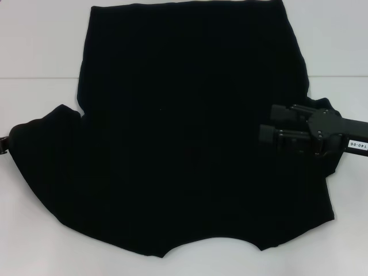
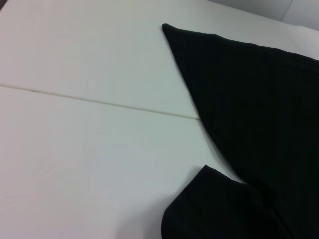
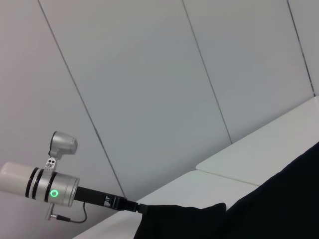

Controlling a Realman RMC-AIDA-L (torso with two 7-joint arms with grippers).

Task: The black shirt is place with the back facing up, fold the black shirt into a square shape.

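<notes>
So the black shirt (image 1: 190,132) is spread out flat on the white table (image 1: 34,46) and takes up most of the middle of the head view, running from the top edge down nearly to the bottom. No lettering showing, just plain black cloth. One sleeve pokes out at the left edge around mid-height, and the curved neckline cut sits at the bottom centre of the frame.

The right gripper (image 1: 265,123) comes in from the right edge of the head view, mid-height, and sits over the right side of the shirt with its fingers pointing toward frame left. The two fingers are stacked with a visible gap between them, so it looks parted, and there's no cloth caught in it as far as the view shows.

The left gripper (image 1: 4,144) is only a tiny sliver at the far left edge, right at the tip of the sleeve. The right wrist view shows it better: the left arm (image 3: 40,186) reaches in from the lower left of that frame to the sleeve's edge. It's pinching the cloth.

A seam (image 2: 99,102) runs across the table in the left wrist view.
</notes>
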